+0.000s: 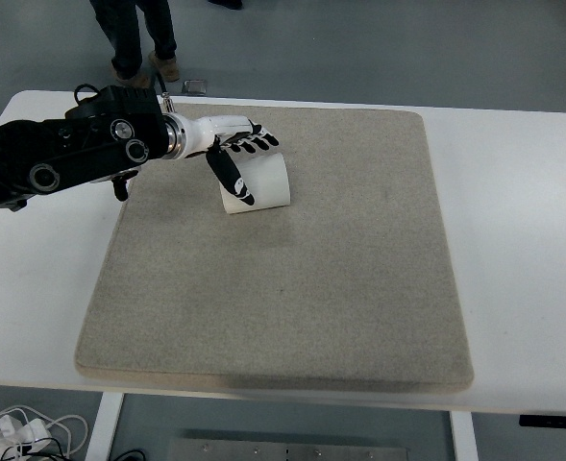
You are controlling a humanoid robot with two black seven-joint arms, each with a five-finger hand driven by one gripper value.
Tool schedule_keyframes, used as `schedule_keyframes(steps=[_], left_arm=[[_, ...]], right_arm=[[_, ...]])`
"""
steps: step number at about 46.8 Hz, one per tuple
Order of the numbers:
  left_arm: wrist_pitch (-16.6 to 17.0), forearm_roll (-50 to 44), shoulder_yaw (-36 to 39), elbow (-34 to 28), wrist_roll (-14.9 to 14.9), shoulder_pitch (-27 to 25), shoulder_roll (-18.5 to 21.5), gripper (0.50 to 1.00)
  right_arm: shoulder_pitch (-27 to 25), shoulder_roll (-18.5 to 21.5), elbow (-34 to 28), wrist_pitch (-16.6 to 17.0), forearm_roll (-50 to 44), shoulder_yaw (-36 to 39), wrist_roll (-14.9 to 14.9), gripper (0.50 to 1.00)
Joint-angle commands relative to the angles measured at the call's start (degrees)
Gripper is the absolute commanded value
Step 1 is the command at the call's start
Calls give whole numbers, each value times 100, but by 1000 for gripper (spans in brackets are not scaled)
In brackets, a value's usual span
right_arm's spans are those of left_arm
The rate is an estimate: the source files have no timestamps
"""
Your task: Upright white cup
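- One white cup (260, 184) is seen lying on its side on the far left part of a grey mat (292, 288), with its open end turned toward the left.
- The mat is spread over a white table (523, 240) and covers most of its middle.
- The left hand (233, 154) is reached in from the picture's left edge on a black arm (61, 154) and is placed over the cup's left end.
- Its fingers (258, 143) are stretched out over the top of the cup, while the thumb (231, 178) is pointed down across the cup's side; the cup is not seen to be clasped, and whether it is touched cannot be told.
- The right hand is not shown.
- A person's legs (134, 34) are seen on the floor beyond the table's far edge.
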Motion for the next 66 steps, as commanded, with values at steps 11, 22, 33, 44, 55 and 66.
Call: schedule_keyframes(steps=[11, 22, 33, 44, 55, 66], left_arm=[[0, 188, 26, 169, 0, 7, -183, 917], [-9, 241, 61, 231, -9, -2, -271, 829], [-27, 259, 140, 231, 0, -2, -271, 754], [-27, 250, 96, 257, -9, -28, -271, 523], [-141, 118, -422, 275, -62, -2, -192, 500], [-352, -13, -1117, 433, -132, 104, -165, 500]], right_arm=[[0, 0, 0, -1, 0, 0, -1, 952], [0, 0, 0, -1, 0, 0, -1, 952], [0, 0, 0, 7, 0, 0, -1, 952], [0, 0, 0, 7, 0, 0, -1, 952], [0, 0, 0, -1, 0, 0, -1, 952], [0, 0, 0, 7, 0, 0, -1, 952]])
